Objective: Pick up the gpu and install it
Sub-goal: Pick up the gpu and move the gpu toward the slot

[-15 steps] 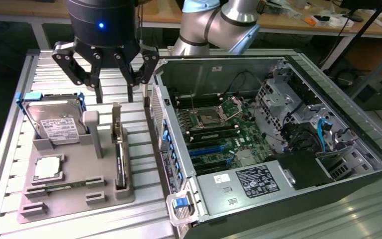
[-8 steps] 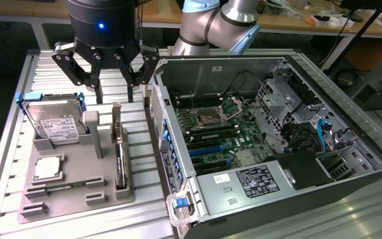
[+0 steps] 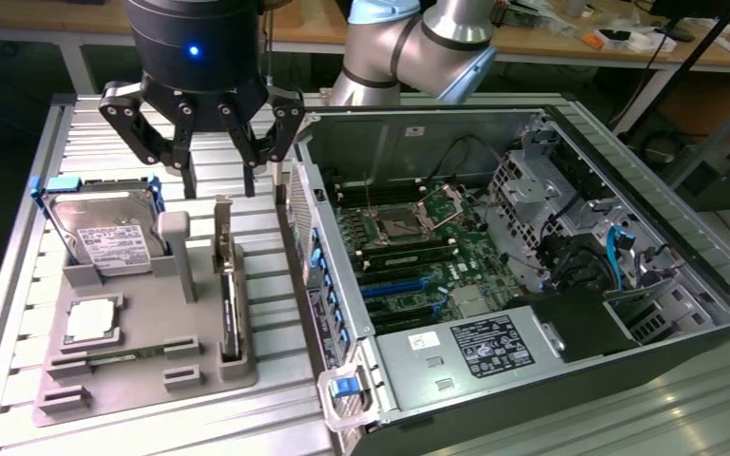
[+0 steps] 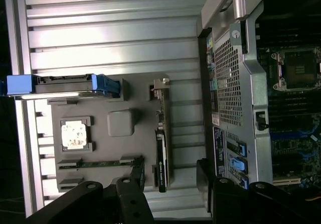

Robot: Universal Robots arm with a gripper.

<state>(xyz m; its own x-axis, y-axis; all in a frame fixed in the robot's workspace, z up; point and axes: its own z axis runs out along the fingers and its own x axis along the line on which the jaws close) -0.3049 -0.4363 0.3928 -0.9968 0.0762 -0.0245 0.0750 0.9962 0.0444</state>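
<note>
Above the gray tray, the end effector hangs wide open, holding nothing. Under it the gpu stands on edge, near the computer case.

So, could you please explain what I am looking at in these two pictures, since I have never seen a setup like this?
One picture comes from a camera off to the side, the other from a camera on the arm's wrist, looking down. The arm ends in a gripper whose fingers are open and hold nothing. Below it a gray tray carries a hard drive, a CPU chip and the gpu, which stands on edge. Beside the tray lies an open computer case. The gripper hovers above the gpu.
</note>
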